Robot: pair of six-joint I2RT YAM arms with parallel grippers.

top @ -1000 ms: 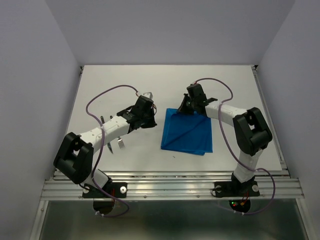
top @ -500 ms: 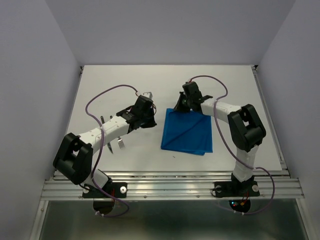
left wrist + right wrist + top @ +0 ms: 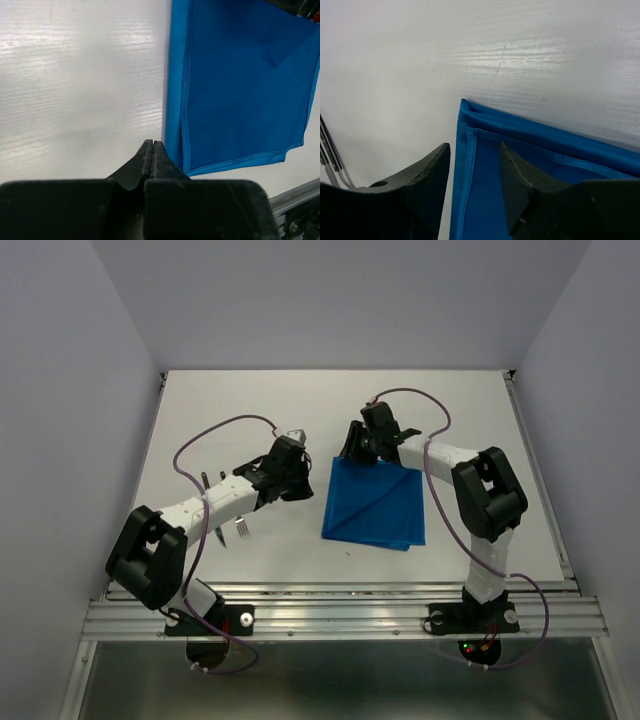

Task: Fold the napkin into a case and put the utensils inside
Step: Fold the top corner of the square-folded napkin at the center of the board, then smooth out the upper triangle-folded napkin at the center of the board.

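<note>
The blue napkin [image 3: 375, 505] lies folded flat on the white table, with a diagonal crease across it. My right gripper [image 3: 350, 444] is at its far left corner, open. In the right wrist view the fingers straddle the hemmed corner edge of the napkin [image 3: 530, 145], one over the bare table and one over the cloth. My left gripper [image 3: 303, 483] is shut and empty, just left of the napkin's left edge [image 3: 175, 100]. The utensils [image 3: 240, 530] lie by the left arm, partly under it. Their thin handles [image 3: 330, 152] show at the edge of the right wrist view.
The white table [image 3: 250, 400] is walled by grey panels on three sides. A metal rail [image 3: 340, 612] runs along the near edge and shows as a rail [image 3: 295, 200] in the left wrist view. Purple cables loop above both arms.
My right gripper has opened and shifted slightly left along the napkin's far edge to its corner. The left arm has hardly moved and the napkin lies as before.
</note>
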